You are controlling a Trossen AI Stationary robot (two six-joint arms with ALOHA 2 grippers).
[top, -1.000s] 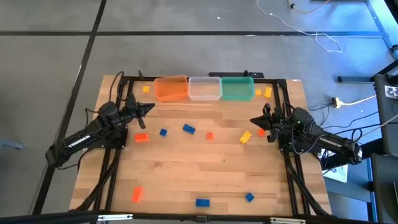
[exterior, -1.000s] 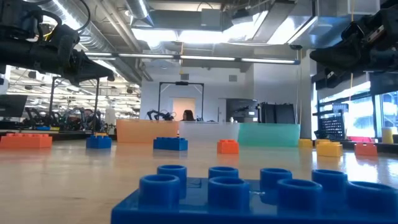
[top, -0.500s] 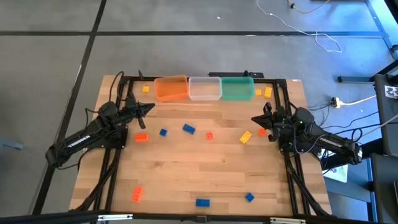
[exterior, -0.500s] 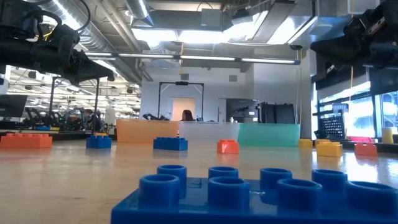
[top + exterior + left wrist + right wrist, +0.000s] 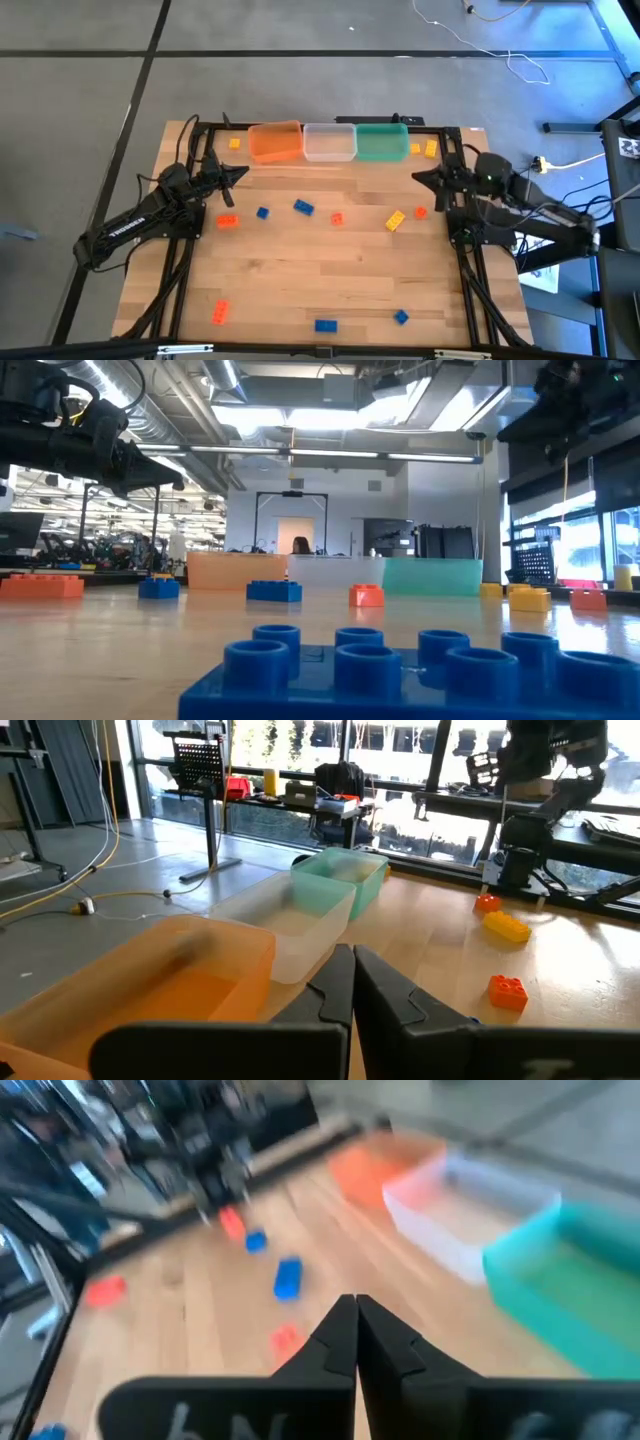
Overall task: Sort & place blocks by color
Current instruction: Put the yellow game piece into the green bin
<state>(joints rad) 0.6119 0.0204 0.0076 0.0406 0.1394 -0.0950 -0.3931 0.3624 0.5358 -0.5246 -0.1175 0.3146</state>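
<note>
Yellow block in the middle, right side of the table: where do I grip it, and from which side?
Come straight down on the yellow block with the right hand, fingers across its two long sides. It lies flat and skewed, so turn the wrist to match. The small orange block sits close beside it.

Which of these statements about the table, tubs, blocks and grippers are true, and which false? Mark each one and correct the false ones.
1. Three tubs stand in a row at the table's far edge. True: the orange tub, clear tub and green tub sit side by side.
2. The clear tub holds blue blocks. False: no blocks show inside it.
3. The left gripper has its fingers shut and holds nothing. True.
4. The right gripper grips the yellow block. False: that block lies on the table, apart from the gripper, whose fingers are shut on nothing.
5. All blocks are sorted. False: orange, blue and yellow blocks lie scattered on the table.
</note>
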